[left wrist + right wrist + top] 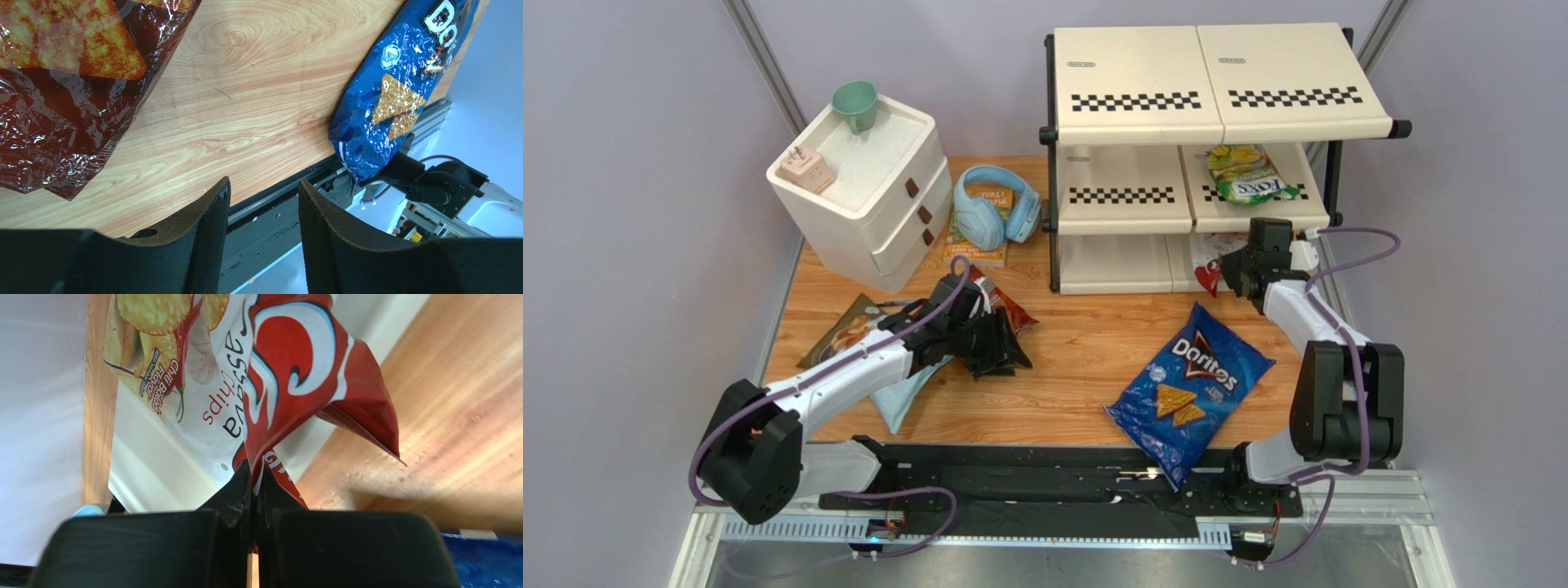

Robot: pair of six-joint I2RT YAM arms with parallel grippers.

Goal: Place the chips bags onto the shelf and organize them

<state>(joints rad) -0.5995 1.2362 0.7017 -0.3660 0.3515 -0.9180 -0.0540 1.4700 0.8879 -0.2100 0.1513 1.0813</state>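
At the bottom of the shelf (1136, 64), the right tool (253, 481) pinches the white-and-red bag (288, 373); the left tool (264, 196) hangs spread over the desk (258, 79) beside the red bag (61, 98).

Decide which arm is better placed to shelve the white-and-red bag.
Right: the right gripper is shut on the white-and-red bag beside the shelf; the left gripper is open.

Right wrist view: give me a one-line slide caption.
Right gripper pinches the crinkly white-and-red cassava chips bag by its edge, with the cream shelf board and wooden table behind it.
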